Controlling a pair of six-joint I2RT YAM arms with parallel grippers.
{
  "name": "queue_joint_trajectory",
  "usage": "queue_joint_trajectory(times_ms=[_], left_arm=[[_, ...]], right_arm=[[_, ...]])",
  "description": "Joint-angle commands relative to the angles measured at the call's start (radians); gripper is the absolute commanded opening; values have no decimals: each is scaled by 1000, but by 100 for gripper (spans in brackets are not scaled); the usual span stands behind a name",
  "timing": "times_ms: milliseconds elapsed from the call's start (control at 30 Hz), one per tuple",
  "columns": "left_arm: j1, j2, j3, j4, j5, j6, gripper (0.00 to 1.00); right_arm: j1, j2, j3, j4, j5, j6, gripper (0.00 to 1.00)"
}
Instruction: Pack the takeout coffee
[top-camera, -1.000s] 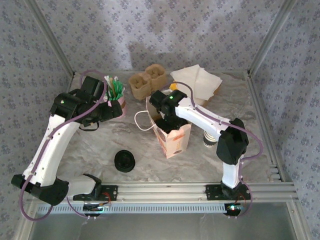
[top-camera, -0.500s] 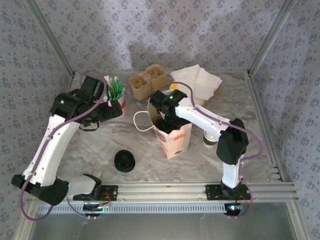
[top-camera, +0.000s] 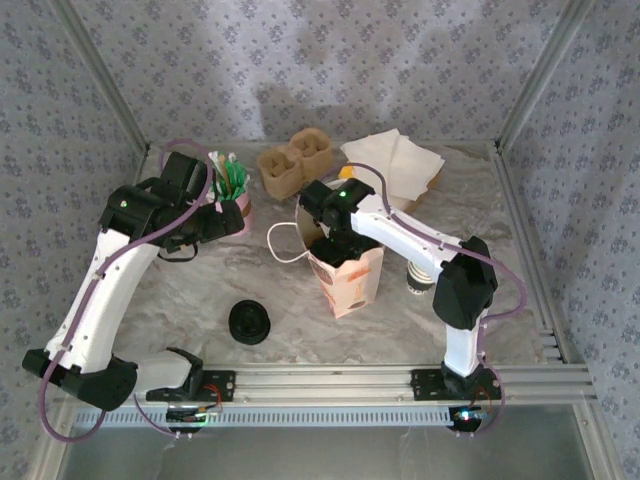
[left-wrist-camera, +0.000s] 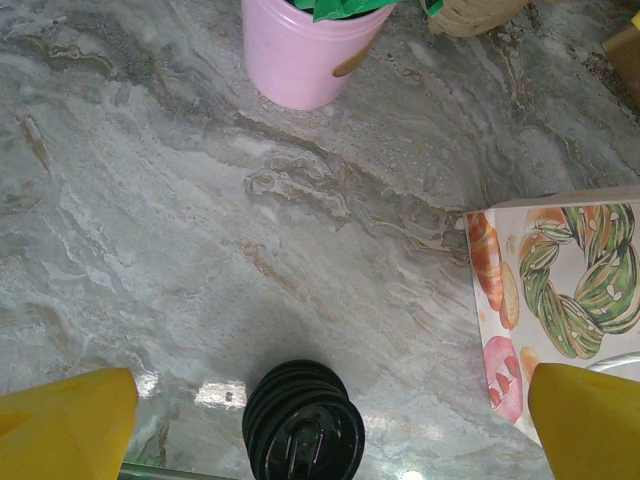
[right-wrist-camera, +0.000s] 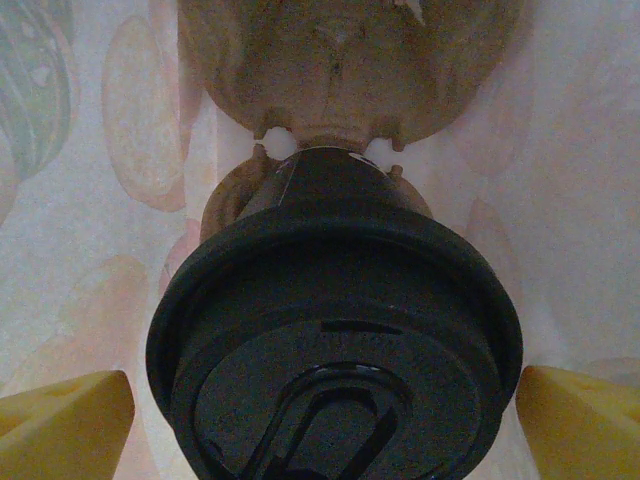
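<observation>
**Black-lidded takeout coffee (right-wrist-camera: 335, 340) seated in the paper bag (top-camera: 352, 285): clearing the release**

Top external view: the right hand (top-camera: 335, 243) reaches down through the bag's open mouth, near the middle of the desk (top-camera: 190, 285). The left hand (top-camera: 228, 222) hovers beside a pink cup (top-camera: 236, 205), apart from the bag. A stack of black lids (top-camera: 249, 322) lies on the near side.

Left wrist view: yellow fingers (left-wrist-camera: 65, 420) stand wide apart with nothing between them, above the lid stack and near the bag's printed wall.

Right wrist view: the coffee stands upright between the bag's walls, its base apparently set in what looks like a moulded pulp carrier (right-wrist-camera: 340, 60). The right hand's fingers (right-wrist-camera: 60, 425) flank the lid, spread wide and clear of it on both sides, so the cup is not gripped.

Judgement: the step in hand is withdrawal. It is done well by lifting straight up with the fingers spread, so that neither catches the lid's rim or drags the bag wall. A sideways pull could tip the cup or topple the bag.
</observation>
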Motion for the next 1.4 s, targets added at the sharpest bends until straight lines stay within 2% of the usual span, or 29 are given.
queue_joint_trajectory(times_ms=[0, 1367], left_arm=[[7, 0, 36, -20, -15, 0, 99], [7, -7, 37, -23, -17, -5, 100]], right_arm=[[1, -22, 30, -27, 12, -8, 100], [2, -36, 43, -37, 12, -5, 100]])
